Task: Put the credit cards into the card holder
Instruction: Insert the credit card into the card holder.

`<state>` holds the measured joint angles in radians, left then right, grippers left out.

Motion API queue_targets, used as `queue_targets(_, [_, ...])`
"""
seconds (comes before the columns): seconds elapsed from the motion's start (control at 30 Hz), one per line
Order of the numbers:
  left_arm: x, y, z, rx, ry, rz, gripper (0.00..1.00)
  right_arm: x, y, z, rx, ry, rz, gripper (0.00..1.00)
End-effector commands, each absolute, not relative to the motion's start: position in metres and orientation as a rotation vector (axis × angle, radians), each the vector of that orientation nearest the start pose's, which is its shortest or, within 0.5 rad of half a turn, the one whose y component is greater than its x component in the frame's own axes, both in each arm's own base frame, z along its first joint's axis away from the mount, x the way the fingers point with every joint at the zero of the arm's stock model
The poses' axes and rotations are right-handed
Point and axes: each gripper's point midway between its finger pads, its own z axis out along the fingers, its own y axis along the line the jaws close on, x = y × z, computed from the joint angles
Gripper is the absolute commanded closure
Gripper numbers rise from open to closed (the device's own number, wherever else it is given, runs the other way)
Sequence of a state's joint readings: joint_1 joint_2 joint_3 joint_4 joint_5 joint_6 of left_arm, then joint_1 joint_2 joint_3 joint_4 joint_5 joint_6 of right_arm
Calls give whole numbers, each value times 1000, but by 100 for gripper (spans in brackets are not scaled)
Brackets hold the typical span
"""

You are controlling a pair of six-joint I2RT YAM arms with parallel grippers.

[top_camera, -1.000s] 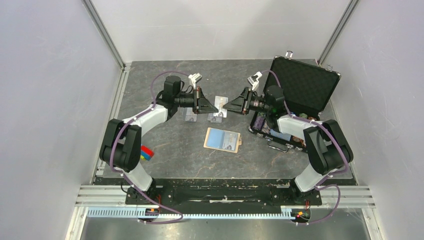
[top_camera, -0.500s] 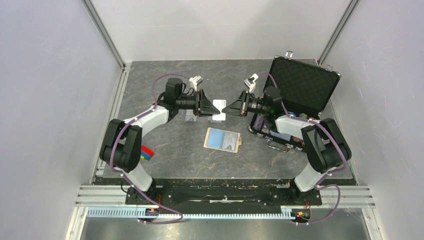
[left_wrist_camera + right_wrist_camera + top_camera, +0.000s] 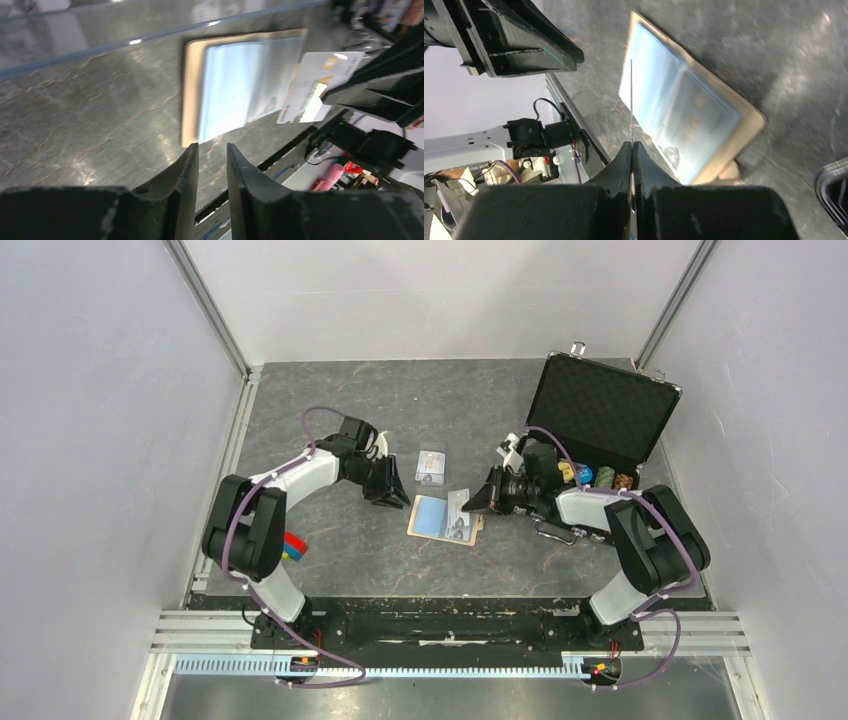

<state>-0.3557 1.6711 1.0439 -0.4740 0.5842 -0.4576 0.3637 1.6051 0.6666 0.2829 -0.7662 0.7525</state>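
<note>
The card holder (image 3: 440, 521) lies open on the table, tan with light blue pockets, and it also shows in the left wrist view (image 3: 235, 90) and the right wrist view (image 3: 689, 125). My right gripper (image 3: 472, 504) is shut on one credit card (image 3: 458, 502), holding it on edge just over the holder's right half. That card appears edge-on as a thin line (image 3: 631, 100) above the gripper (image 3: 632, 144), and as a pale card (image 3: 320, 82) from the left. My left gripper (image 3: 392, 492) hangs left of the holder, jaws (image 3: 212, 147) open and empty. A second credit card (image 3: 431, 467) lies flat behind the holder.
An open black case (image 3: 600, 410) with poker chips stands at the right, close behind the right arm. Blue, red and yellow blocks (image 3: 293, 545) lie by the left arm's base. Grey walls close in the table on three sides.
The card passed from the left gripper to the right one in mid-air. The left jaws opened, the right shut. Both arms then dropped toward the card holder.
</note>
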Motion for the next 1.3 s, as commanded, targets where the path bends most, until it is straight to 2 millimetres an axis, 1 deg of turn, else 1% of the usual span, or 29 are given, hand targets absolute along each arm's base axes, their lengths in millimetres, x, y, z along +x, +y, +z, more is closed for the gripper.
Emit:
queue_targets(0.0, [263, -202, 41, 133, 2905, -824, 68, 267, 247, 69, 27, 2424, 1359, 100])
queue_targets(0.07, [260, -201, 32, 162, 2935, -785, 69, 262, 248, 63, 53, 2440, 1361, 100])
queue_targets(0.17, [256, -203, 22, 178, 2969, -771, 71, 255, 255, 57, 41, 2462, 1368, 100])
queue_targets(0.27, [254, -207, 13, 204, 2994, -763, 74, 253, 260, 51, 38, 2476, 1370, 100])
queue_targets(0.33, [252, -209, 8, 219, 3007, -758, 83, 255, 262, 48, 49, 2477, 1369, 100])
queue_targets(0.37, [251, -209, 7, 224, 3013, -757, 86, 256, 263, 48, 52, 2471, 1371, 100])
queue_targets(0.43, [249, -210, 4, 225, 3023, -755, 91, 259, 264, 45, 56, 2476, 1365, 100])
queue_targets(0.53, [247, -212, 4, 232, 3028, -757, 94, 263, 265, 41, 64, 2482, 1359, 100])
queue_targets(0.67, [245, -215, 4, 252, 3033, -764, 97, 268, 268, 39, 64, 2478, 1359, 100])
queue_targets(0.9, [241, -220, 3, 289, 3047, -768, 98, 278, 276, 48, 33, 2435, 1406, 100])
queue_targets(1.13, [241, -221, 4, 307, 3047, -767, 98, 277, 280, 36, 19, 2467, 1414, 100])
queue_targets(1.27, [240, -223, 5, 310, 3046, -777, 98, 278, 281, 35, 24, 2462, 1416, 100])
